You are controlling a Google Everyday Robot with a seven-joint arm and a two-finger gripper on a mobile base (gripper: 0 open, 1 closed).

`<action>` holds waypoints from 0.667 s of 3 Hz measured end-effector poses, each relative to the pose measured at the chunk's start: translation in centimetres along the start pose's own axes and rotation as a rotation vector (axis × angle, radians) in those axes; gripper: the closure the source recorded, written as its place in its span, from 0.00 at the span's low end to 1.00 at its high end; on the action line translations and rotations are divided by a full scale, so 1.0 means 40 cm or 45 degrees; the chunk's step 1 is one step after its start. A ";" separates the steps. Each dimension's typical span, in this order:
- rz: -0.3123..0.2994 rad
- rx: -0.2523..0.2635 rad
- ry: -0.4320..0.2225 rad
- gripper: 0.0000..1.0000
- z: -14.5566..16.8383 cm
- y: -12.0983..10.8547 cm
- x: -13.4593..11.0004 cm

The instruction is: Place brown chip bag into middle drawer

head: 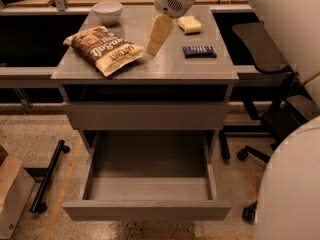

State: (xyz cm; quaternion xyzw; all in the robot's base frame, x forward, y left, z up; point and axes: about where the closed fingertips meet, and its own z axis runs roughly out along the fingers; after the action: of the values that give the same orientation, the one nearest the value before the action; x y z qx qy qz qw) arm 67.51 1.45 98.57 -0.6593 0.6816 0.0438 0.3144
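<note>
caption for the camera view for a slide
Claw over the cabinet top beside the brown chip bag; middle drawer open below.

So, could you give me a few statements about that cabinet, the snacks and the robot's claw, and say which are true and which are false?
1. The chip bag lies on the cabinet top. True.
2. The chip bag is inside the open drawer. False: it is on the cabinet top, not in the drawer.
3. The gripper hangs over the cabinet top, just right of the chip bag. True.
4. The bowl sits at the front right corner. False: it is at the back left, behind the chip bag.
5. The blue snack bar lies to the right of the gripper. True.
</note>
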 end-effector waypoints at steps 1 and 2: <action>0.042 0.006 -0.049 0.00 0.045 -0.010 -0.016; 0.077 0.009 -0.118 0.00 0.127 -0.047 -0.050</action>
State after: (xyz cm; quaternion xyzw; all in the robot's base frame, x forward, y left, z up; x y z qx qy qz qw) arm 71.01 5.38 96.16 -0.6346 0.6860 0.0814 0.3465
